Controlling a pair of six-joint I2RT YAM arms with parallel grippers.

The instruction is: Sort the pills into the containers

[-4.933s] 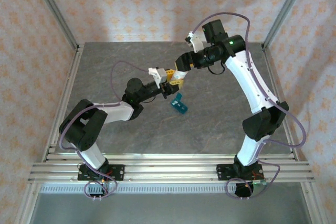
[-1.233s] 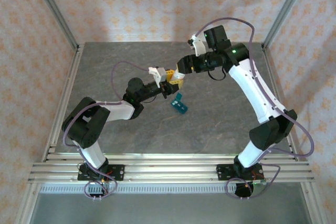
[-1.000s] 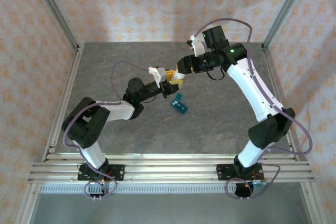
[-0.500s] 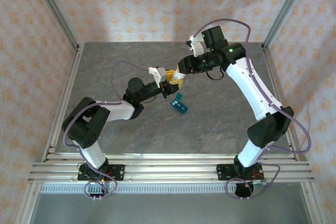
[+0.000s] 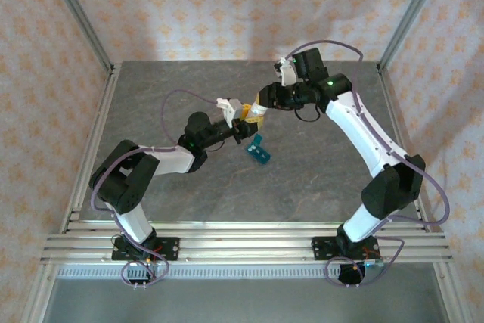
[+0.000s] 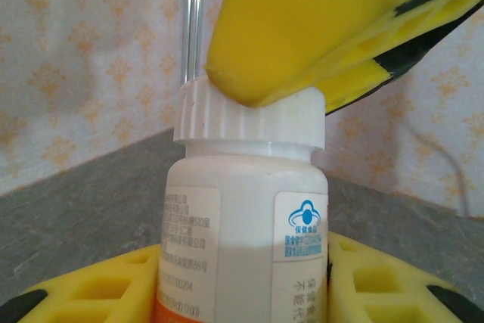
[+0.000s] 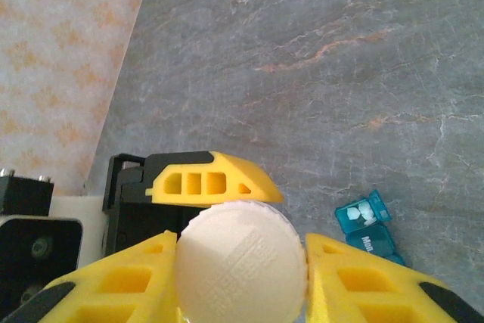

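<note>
A white pill bottle [image 6: 246, 209] stands upright between the yellow fingers [image 6: 98, 289] of my left gripper [image 5: 243, 117], which is shut on its body. My right gripper [image 7: 242, 281] comes down from above, and its yellow pads [image 7: 113, 285] press both sides of the ribbed white cap [image 7: 242, 251]. From the left wrist, one right finger [image 6: 295, 28] lies against the cap [image 6: 249, 115]. The teal pill box [image 5: 259, 149] lies on the table just below the bottle. One of its compartments [image 7: 363, 213] is open with white pills inside.
The grey stone-patterned table [image 5: 302, 179] has bare room in front and to both sides. Metal frame posts [image 5: 76, 13] and patterned walls close in the back and sides. A purple cable [image 5: 178, 96] loops over the left arm.
My right gripper has closed in on the bottle cap, and its wrist has shifted slightly. The left gripper still holds the bottle in the same spot; the pill box has not moved.
</note>
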